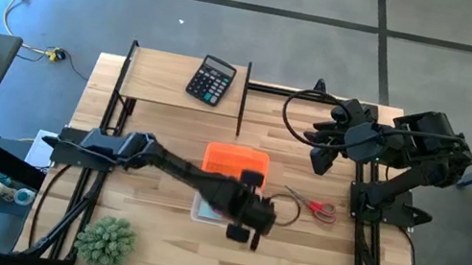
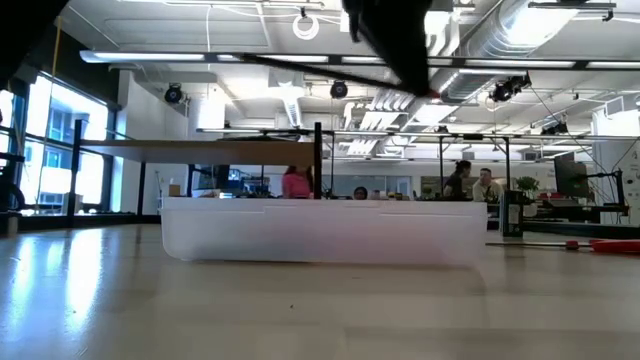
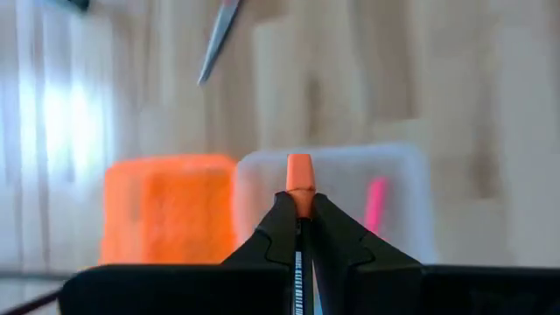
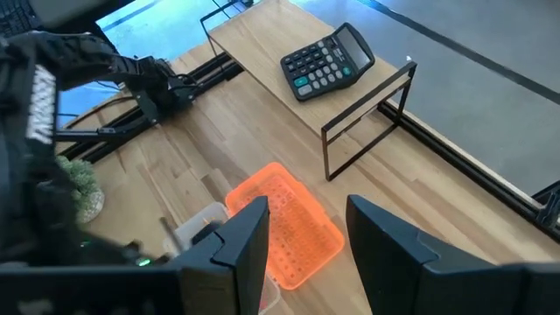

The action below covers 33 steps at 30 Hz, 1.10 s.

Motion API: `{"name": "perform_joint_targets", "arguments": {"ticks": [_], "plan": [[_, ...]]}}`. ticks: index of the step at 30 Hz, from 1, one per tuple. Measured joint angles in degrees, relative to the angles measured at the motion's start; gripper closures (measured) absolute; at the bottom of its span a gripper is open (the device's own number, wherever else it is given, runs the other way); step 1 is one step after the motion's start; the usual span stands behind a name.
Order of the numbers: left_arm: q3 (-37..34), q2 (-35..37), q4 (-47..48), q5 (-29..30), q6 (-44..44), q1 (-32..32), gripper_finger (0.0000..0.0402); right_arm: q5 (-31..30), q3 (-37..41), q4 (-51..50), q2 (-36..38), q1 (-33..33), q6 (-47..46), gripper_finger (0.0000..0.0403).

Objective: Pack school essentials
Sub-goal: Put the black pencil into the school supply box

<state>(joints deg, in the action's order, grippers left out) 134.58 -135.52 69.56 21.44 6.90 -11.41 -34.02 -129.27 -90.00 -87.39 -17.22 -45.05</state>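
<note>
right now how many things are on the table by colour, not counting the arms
orange: 2, lid, pencil tip in left gripper
red: 1, scissors
black: 1, calculator
green: 1, plant
clear: 1, box
pink: 1, pen in box
light blue: 1, item in box
total: 8

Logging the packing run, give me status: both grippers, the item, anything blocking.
Left gripper shut on pencil, over clear box. Right gripper open, parked high. Scissors on table. Nothing blocking.
</note>
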Motion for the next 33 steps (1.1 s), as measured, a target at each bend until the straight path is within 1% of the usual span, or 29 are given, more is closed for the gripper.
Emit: {"name": "perform_joint_targets", "arguments": {"ticks": [3, 9, 13, 18, 24, 28, 31, 33], "plan": [[0.0, -0.1, 2.4, -1.4, -0.7, 2.2, 0.0394, 0.1, 0.0, 0.0, 0.0, 0.0, -0.1, 0.0259], [-2.2, -0.1, 1.3, -4.7, -1.6, 3.5, 0.0394, 0.1, 0.0, 0.0, 0.0, 0.0, -0.2, 0.0259], [-7.3, 0.5, 1.1, -4.9, -0.8, 2.8, 0.0394, 0.1, 0.0, 0.0, 0.0, 0.0, -0.2, 0.0259], [-16.6, 4.5, -5.1, -5.9, -1.1, 1.8, 0.0394, 0.0, 0.0, 0.0, 0.0, 0.0, -0.4, 0.0259], [-27.4, 12.4, -17.3, -8.6, -1.1, 2.7, 0.0394, -1.1, 0.0, 0.0, 0.0, 0.0, -1.5, 0.0259], [-34.4, 16.7, -27.4, -13.0, -1.0, 4.2, 0.0394, -2.6, 0.0, 0.0, 0.0, 0.0, -1.8, 0.0259], [-37.7, 17.9, -30.6, -16.6, 0.4, 5.6, 0.0394, -2.6, 0.0, 0.0, 0.0, 0.0, -3.1, 0.0259], [-39.3, 17.9, -30.7, -18.6, 0.4, 6.5, 0.0394, -2.6, 0.0, 0.0, 0.0, 0.0, -3.5, 0.0259]]}}
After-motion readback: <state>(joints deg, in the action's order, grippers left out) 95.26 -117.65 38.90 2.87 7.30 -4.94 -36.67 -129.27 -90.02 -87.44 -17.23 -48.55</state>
